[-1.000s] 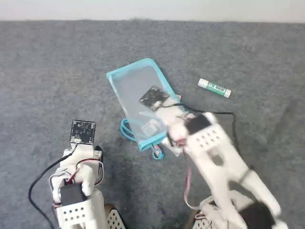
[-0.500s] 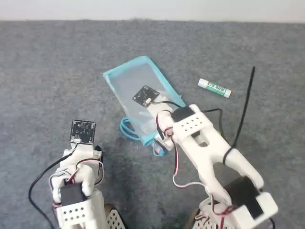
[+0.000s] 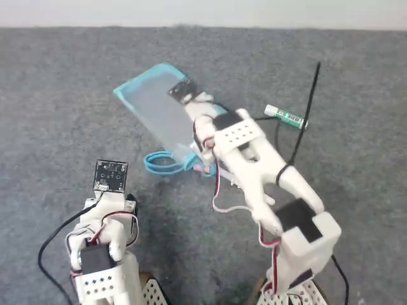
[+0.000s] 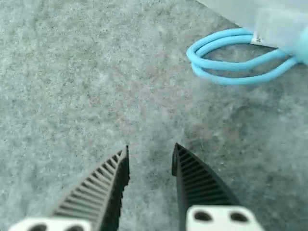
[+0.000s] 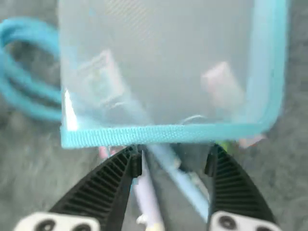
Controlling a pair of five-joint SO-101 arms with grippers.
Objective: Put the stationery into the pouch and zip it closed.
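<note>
From above, the translucent teal-trimmed pouch (image 3: pixel 149 105) lies slantwise towards the table (image 3: pixel 63 76)'s far edge, with the right arm (image 3: pixel 245 143) over its near end and a glue stick (image 3: pixel 286 117) apart on that arm's right. The left gripper (image 4: pixel 150 166), ribbed jaws parted and empty, hangs short of the pouch's cord loop (image 4: pixel 231 57). The right gripper (image 5: pixel 173 161) stands open just short of the pouch's woven edge, with pens (image 5: pixel 144 197) beside it.

The right arm (image 3: pixel 245 143) lies over the near end of the pouch (image 3: pixel 152 105), so its opening is covered from above. From the right wrist the pale shapes inside are smeared — I can't name them — and the stationery (image 5: pixel 147 202) under its hem blurs together. The left wrist view cuts off its corner.
</note>
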